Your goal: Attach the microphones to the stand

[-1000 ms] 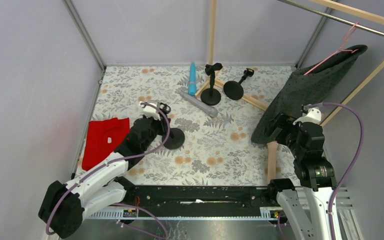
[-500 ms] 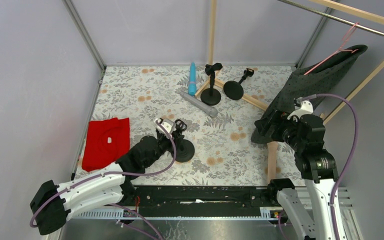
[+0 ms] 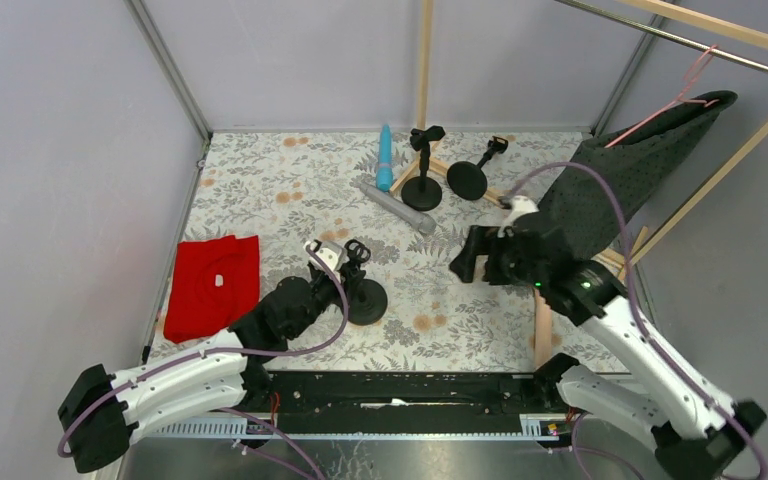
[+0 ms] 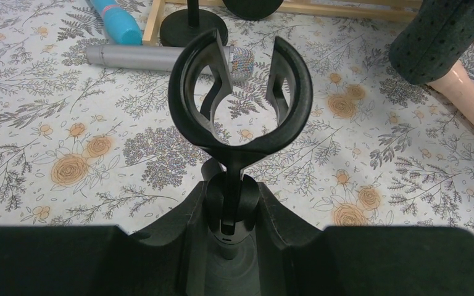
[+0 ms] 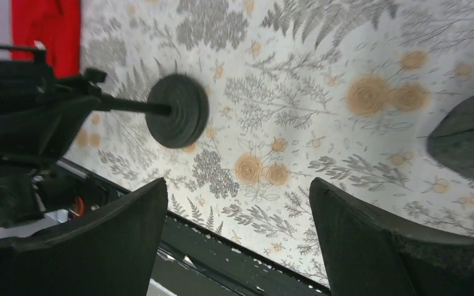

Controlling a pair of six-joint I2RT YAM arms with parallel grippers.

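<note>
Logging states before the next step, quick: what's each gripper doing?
Left gripper: closed on the microphone stand, at its stem.
Right gripper: open, empty.

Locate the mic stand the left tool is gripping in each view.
Top external: stand lower centre, just left of the middle, at the tip of the left arm.
Left wrist: stand dead centre, clip ring upright, stem between the fingers of the left tool.
Right wrist: stand upper left, round base towards the camera, stem running left.
Shared landmark: floral tablecloth.

pink microphone [image 4: 472,105] under cloth [image 4: 444,37], cyan microphone [image 4: 116,21] cropped
</note>
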